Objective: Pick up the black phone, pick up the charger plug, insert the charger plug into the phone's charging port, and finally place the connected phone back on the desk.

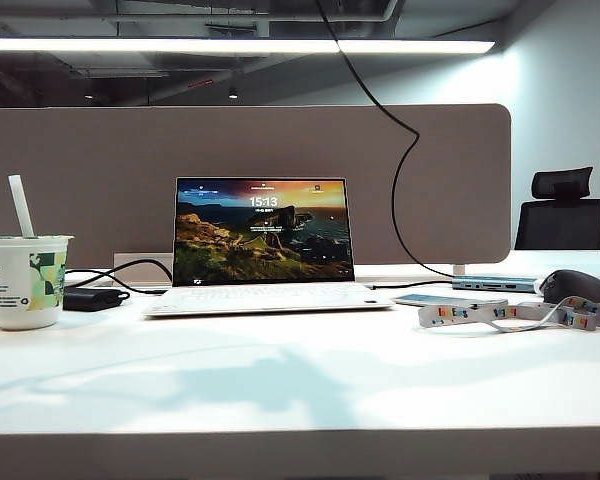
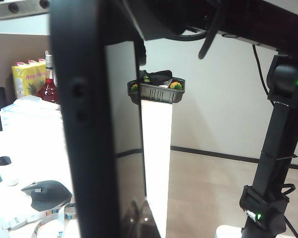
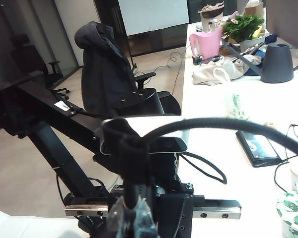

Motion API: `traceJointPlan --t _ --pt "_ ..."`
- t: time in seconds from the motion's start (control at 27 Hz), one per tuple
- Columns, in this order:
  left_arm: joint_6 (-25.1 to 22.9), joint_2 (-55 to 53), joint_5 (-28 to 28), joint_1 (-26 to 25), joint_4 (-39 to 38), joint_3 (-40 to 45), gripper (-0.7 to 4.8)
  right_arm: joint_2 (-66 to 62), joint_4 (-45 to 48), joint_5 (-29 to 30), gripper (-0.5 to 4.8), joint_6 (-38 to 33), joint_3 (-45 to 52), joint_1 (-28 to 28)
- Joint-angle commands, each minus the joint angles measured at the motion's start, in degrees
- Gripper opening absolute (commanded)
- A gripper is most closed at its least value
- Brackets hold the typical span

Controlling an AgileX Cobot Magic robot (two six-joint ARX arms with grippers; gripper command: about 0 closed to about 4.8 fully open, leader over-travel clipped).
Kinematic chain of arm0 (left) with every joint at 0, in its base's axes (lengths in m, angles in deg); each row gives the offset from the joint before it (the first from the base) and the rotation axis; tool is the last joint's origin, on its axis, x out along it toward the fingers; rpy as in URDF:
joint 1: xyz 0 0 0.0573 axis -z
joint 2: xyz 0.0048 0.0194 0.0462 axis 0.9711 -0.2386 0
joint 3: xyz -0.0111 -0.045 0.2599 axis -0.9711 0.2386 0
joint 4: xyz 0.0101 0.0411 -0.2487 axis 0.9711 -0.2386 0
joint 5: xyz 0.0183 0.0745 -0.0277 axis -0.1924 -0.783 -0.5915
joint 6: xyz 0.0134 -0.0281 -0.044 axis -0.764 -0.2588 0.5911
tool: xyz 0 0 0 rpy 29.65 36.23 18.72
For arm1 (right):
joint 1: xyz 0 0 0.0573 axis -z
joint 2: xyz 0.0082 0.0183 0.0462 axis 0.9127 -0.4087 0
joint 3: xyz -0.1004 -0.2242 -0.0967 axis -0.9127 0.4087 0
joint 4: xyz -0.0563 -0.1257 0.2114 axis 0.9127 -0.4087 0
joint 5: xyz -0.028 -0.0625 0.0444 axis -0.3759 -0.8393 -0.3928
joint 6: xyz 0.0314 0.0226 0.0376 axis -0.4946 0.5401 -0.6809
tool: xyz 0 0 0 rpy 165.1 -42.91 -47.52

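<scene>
- My right claw is shut on the plug, up off the bench. Its housing is stiff enough to grip, but the limp cable may tug.
- My left claw, fingers hidden, is closed on the phone, held upright in the air. It looks rigid, glossy and slippery, so I should pinch its flat faces. I can't see the port.
- The bench lies beyond.
</scene>
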Motion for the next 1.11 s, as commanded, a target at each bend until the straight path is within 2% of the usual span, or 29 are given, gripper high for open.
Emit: traceJointPlan --t 0.04,0.67,1.11 --pt "0.63 0.33 -0.13 0.0 2.75 -0.57 -0.06 0.26 -4.5 -1.66 -0.08 4.11 -0.24 -0.81" --pt "0.61 0.33 -0.11 0.0 2.97 -0.57 -0.06 1.42 -6.16 -1.05 -0.07 6.32 -0.31 -0.22" --pt "0.66 0.35 2.05 -0.02 2.99 -0.57 -0.06 1.9 -8.09 -1.29 -0.07 6.34 -0.31 -0.09"
